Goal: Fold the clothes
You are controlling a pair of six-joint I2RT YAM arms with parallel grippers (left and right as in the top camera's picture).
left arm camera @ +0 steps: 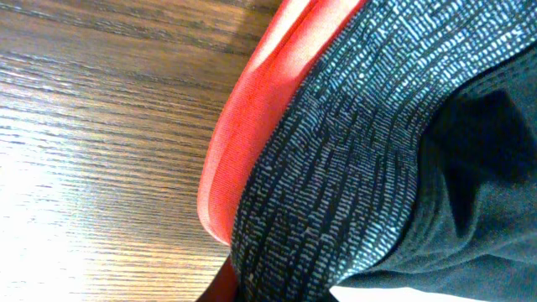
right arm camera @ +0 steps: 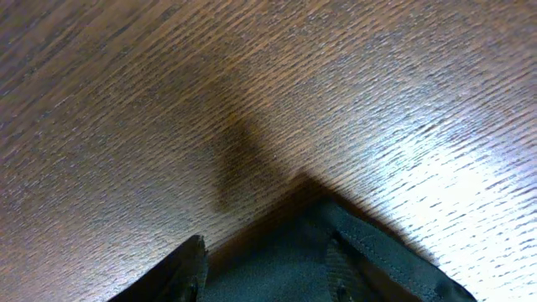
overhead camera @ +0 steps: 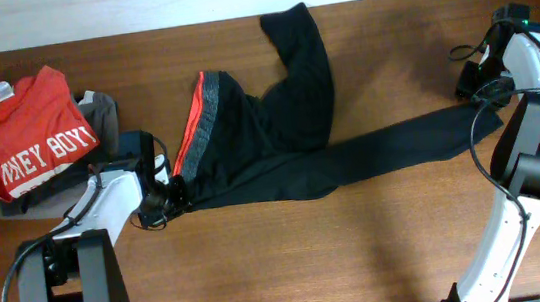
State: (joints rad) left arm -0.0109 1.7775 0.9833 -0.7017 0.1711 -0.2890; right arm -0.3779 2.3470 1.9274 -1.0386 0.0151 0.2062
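The black trousers [overhead camera: 279, 140] lie spread across the table. The waistband [overhead camera: 201, 118], with its red-orange inner band and grey stripe band, is at the left. One leg runs up to the back edge and the other stretches right. My left gripper [overhead camera: 172, 189] is at the waistband's near corner and shut on it. The left wrist view shows the stripe band [left arm camera: 336, 168] and red lining [left arm camera: 260, 109]. My right gripper [overhead camera: 474, 97] is at the end of the long leg. The black hem [right arm camera: 277, 260] sits between its fingers [right arm camera: 264, 273], which are part open just above the wood.
A red T-shirt with white lettering [overhead camera: 27, 136] lies on a grey folded garment [overhead camera: 100, 109] at the far left, close to my left arm. The table's back edge meets a white wall [overhead camera: 134, 4]. Bare wood [overhead camera: 360, 242] lies in front of the trousers.
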